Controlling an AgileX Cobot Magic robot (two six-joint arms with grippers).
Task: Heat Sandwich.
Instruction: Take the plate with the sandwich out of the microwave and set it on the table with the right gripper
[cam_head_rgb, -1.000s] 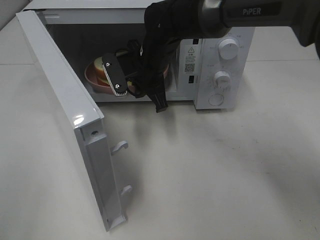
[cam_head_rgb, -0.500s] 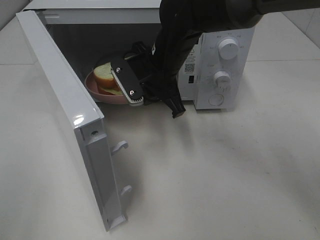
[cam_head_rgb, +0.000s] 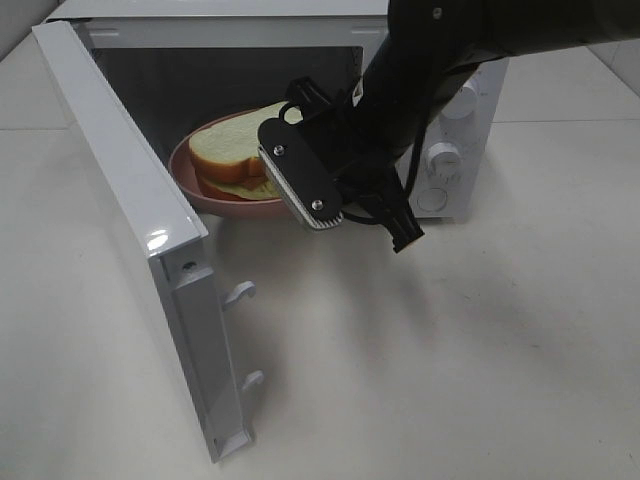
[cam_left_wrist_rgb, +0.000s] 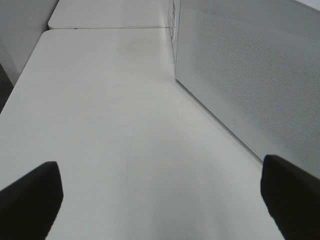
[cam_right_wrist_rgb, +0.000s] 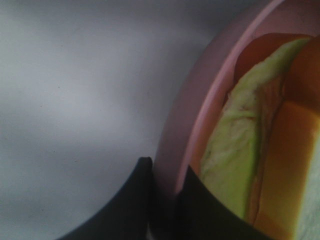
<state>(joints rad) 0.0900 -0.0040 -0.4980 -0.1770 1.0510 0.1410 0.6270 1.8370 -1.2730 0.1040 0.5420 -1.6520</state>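
The sandwich (cam_head_rgb: 232, 150), pale bread with a yellow layer, lies on a round pink dish (cam_head_rgb: 188, 172) at the mouth of the open microwave (cam_head_rgb: 440, 100). My right gripper (cam_head_rgb: 285, 192) is shut on the dish's near rim. In the right wrist view the dark fingers (cam_right_wrist_rgb: 135, 200) pinch the pink dish rim (cam_right_wrist_rgb: 200, 115), with the sandwich (cam_right_wrist_rgb: 235, 165) just beyond. My left gripper (cam_left_wrist_rgb: 162, 192) is open over bare table, nothing between its fingertips; its arm is outside the high view.
The microwave door (cam_head_rgb: 120, 180) stands swung wide to the left, latch hooks on its front edge. Its perforated outer face (cam_left_wrist_rgb: 250, 75) lies close beside the left gripper. Two knobs (cam_head_rgb: 445, 155) sit on the control panel behind the right arm. White table (cam_head_rgb: 450, 380) stretches in front.
The right gripper has moved right and outward from deep in the cavity, bringing the pink dish and sandwich forward into fuller view. The door has not moved.
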